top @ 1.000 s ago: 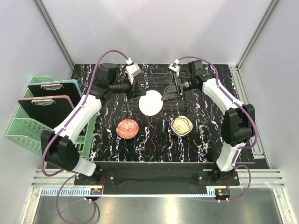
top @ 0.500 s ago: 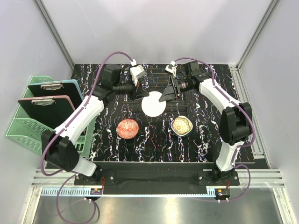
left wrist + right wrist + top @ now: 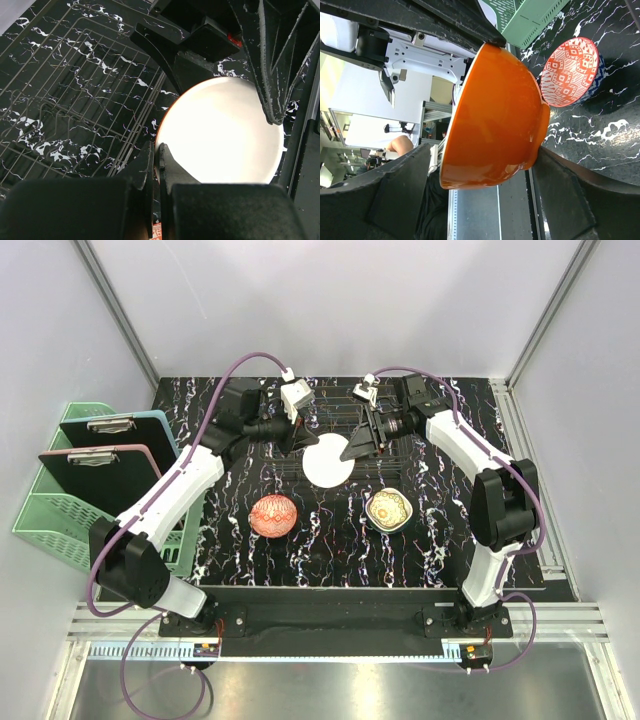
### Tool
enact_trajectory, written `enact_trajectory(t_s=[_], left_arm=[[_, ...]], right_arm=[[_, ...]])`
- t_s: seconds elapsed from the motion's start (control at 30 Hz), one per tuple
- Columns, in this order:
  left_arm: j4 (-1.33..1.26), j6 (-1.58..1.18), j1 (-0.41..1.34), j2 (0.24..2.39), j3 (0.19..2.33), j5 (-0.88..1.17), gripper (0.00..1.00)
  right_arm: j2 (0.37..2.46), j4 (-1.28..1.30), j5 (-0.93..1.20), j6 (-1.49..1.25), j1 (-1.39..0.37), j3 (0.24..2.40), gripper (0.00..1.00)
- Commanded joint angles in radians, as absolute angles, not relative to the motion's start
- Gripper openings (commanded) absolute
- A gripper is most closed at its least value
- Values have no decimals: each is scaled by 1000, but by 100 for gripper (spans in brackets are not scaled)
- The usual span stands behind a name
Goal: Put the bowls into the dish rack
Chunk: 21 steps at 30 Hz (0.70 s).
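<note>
1. Looking down from the top camera, I see the orange round bowl with a white inside held open side up between both grippers. It is at the near side of the low dark wire dish rack and not seated in it.
2. My left gripper has its fingers closed tight on the bowl's rim, one finger inside and one outside.
3. My right gripper straddles the same bowl with fingers spread wide, one by the base and one at the rim. It is not squeezing the bowl yet.
4. On the left wrist camera the rack's grid lies just beside the bowl, with nothing in the part I can see.
5. The red-patterned round bowl and the cream bowl with yellow floral inside sit upright on the black marbled table, apart from each other and outside the rack.
6. Off the table's left edge stands a mint-green slatted plastic basket holding two clipboards.
</note>
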State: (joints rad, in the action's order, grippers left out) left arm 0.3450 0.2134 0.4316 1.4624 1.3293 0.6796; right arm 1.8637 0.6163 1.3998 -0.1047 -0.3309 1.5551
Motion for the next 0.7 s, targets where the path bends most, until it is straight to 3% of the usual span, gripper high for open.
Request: enact_trajectory(t_s=[0.0,0.3,0.53,0.67], left_arm=[[272,229,436,1433,1371,657,0],[262,224,440,1428,1355,657,0],[258,216,445,1419,1350,650,0],[258,216,446,1408,1341,643,0]], right_arm=[[1862,603,1451,-120,-342,1552,85],[1882,595,1512,-121,-344,1571,68],[1916,592,1545,-136,-348,1597,66],[1930,591,1563,-140,-348,1606,48]])
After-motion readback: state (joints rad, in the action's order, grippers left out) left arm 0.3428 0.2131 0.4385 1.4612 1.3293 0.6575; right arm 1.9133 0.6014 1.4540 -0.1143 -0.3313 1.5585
